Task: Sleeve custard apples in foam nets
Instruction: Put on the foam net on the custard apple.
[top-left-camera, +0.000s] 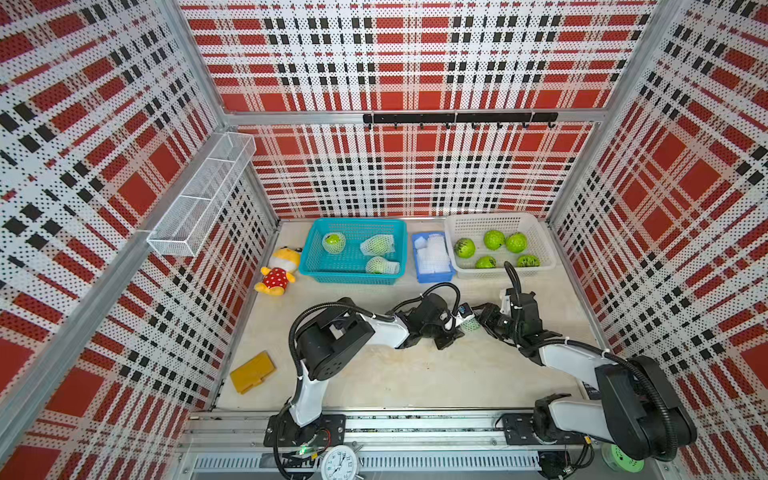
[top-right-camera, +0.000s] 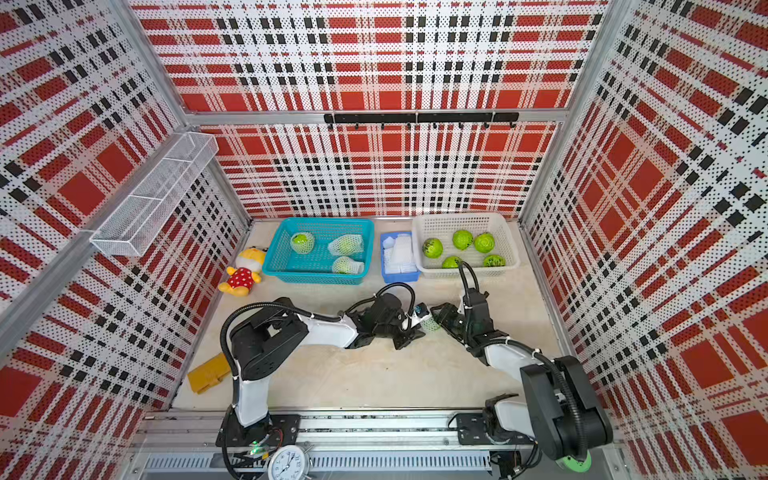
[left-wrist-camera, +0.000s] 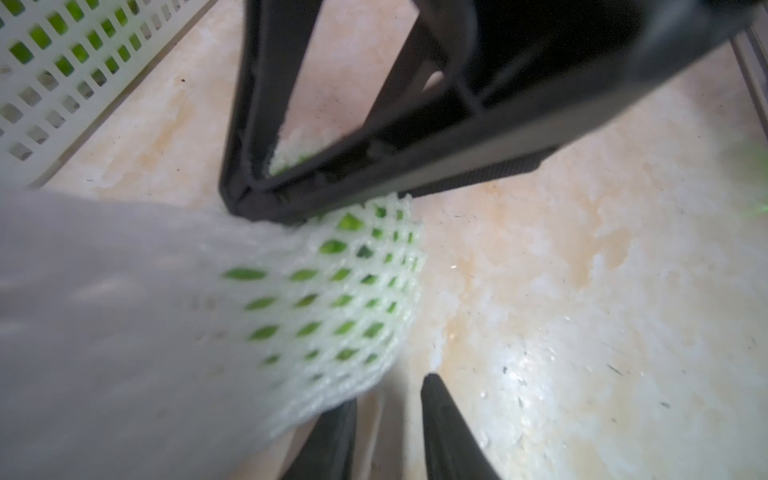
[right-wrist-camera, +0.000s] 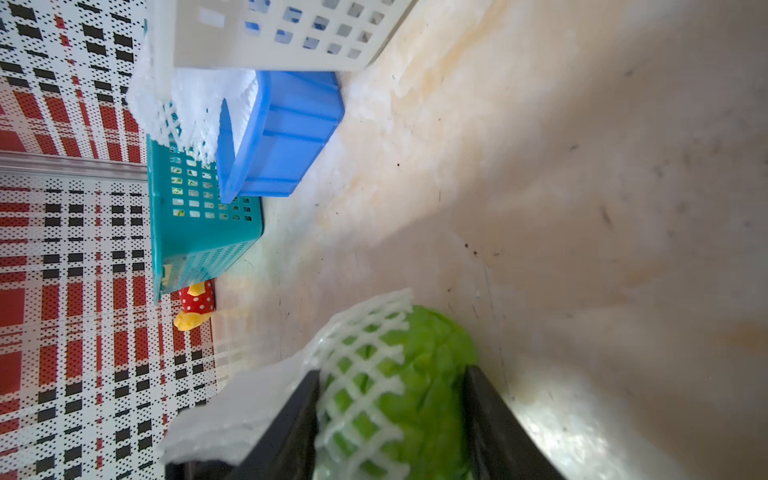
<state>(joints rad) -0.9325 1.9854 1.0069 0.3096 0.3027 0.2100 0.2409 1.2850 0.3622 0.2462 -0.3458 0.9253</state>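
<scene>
On the table (top-left-camera: 415, 374), we are clamping the right gripper (right-wrist-camera: 390, 374) on a custard apple (right-wrist-camera: 436, 374); its foam net (right-wrist-camera: 365, 332) is running toward the left gripper (left-wrist-camera: 388, 390), grip unclear.

**Legible marks.** Clock (top-left-camera: 339, 464) (top-right-camera: 288, 464): a round white dial on the front rail, just past the bench's front edge and left of its middle, seen in both top views. A ring of black hour numerals runs round the face. The figures 11 and 12 can just be made out, and the remainder are too small to read with certainty. Green disc (top-left-camera: 620, 458) (top-right-camera: 575, 462), near the bench's front right corner: black marks on its face, not legible in any view.
</scene>
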